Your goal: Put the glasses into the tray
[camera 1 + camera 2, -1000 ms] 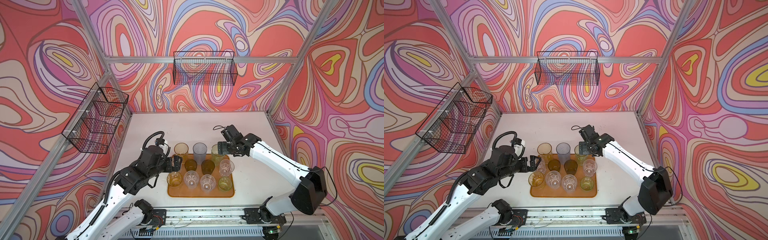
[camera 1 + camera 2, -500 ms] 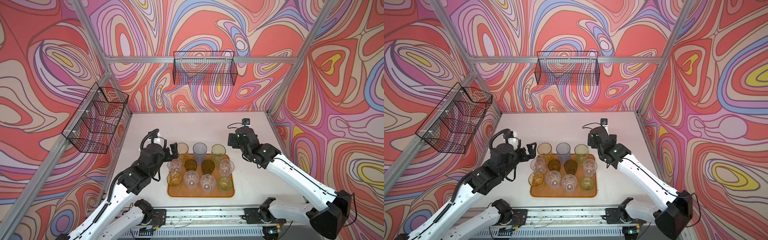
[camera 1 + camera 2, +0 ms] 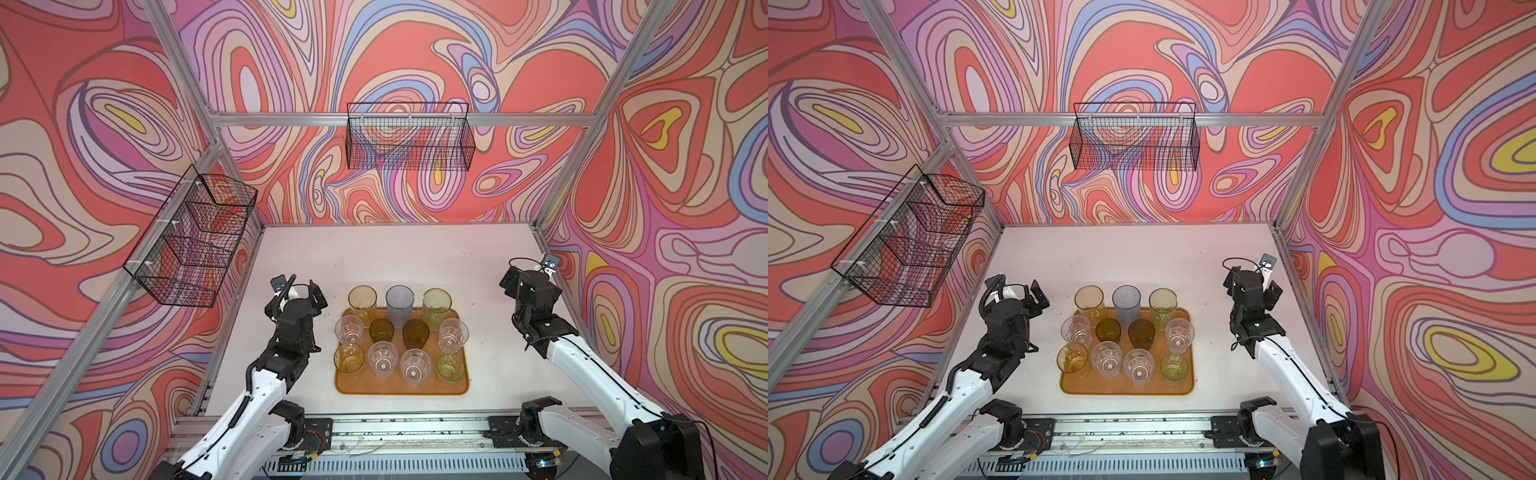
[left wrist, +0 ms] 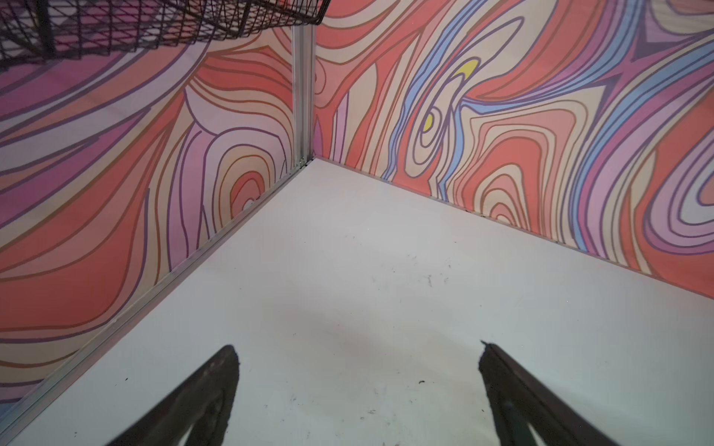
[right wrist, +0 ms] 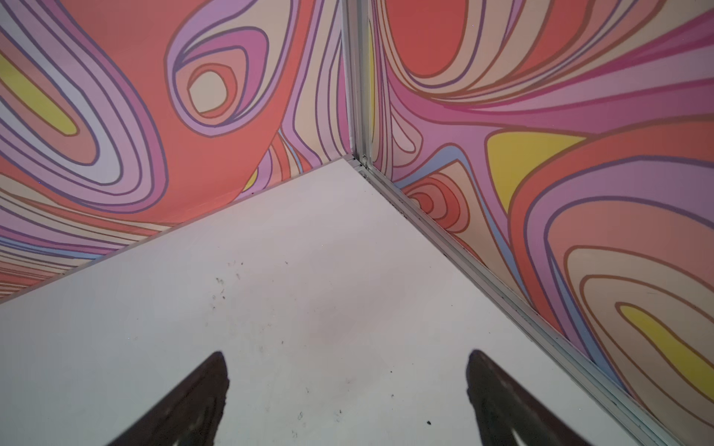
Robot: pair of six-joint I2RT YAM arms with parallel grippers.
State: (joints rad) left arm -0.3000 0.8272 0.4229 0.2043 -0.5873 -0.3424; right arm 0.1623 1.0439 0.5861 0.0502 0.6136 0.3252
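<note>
Centrally, glasses (image 3: 382,359) on tray (image 3: 399,388), between left pincer (image 4: 357,355), right pincer (image 5: 345,359), both spread, empty.

11 glasses (image 3: 1141,332) stand in the tray (image 3: 1125,389); left gripper (image 3: 1018,288), right gripper (image 3: 1251,284) spread wide

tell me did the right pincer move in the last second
Yes. The right pincer moved off the far right corner of the tray, toward the right wall.
</note>
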